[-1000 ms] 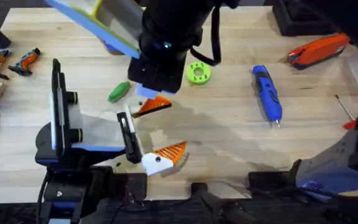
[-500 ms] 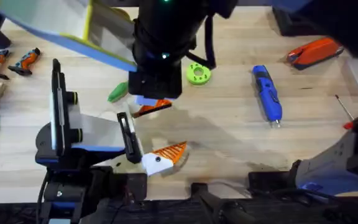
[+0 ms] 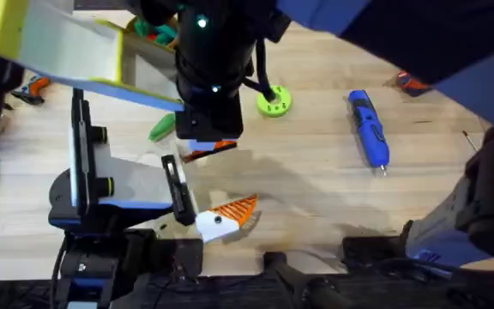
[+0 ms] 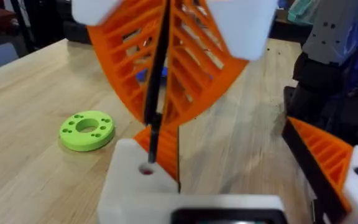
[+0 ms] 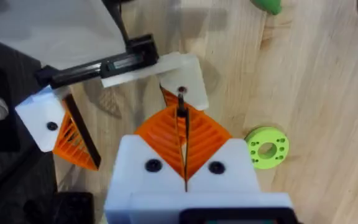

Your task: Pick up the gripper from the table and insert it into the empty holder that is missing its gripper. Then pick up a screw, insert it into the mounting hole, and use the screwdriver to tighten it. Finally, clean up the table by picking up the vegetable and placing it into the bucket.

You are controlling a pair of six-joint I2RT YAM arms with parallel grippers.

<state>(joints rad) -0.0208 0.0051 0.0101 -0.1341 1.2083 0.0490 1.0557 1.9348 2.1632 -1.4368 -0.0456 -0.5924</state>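
Right arm across the middle, large and dark close under the overhead camera. At its end the right tool [image 5: 183,121], orange pads pressed together, pinching a thin black pin [image 5: 181,102]. Pin upright between the pads, lower end right at the small hole in the holder [image 5: 180,71].

Left tool [image 4: 229,149] low over the tabletop [image 3: 316,189], fingers spread wide: on one side the bare white holder, on the other the twin [image 4: 319,155] with its orange ribbed wedge. Well apart, those two, joined by a black rail.

Gripper [image 4: 168,152] right against the holder, orange showing just beneath the white block and partly hidden by it. Fully seated or not: cannot tell. From overhead, no more than an orange sliver below the right wrist.

Vegetable [image 3: 163,128] lying on the wood just beside the right wrist, near the holder, not touched by either tool. Lime-green disc [image 3: 274,101] flat on the tabletop on the wrist's other side. Screwdriver [image 3: 369,129] farther to the right, lying flat, bit toward the robot, well apart from both tools.
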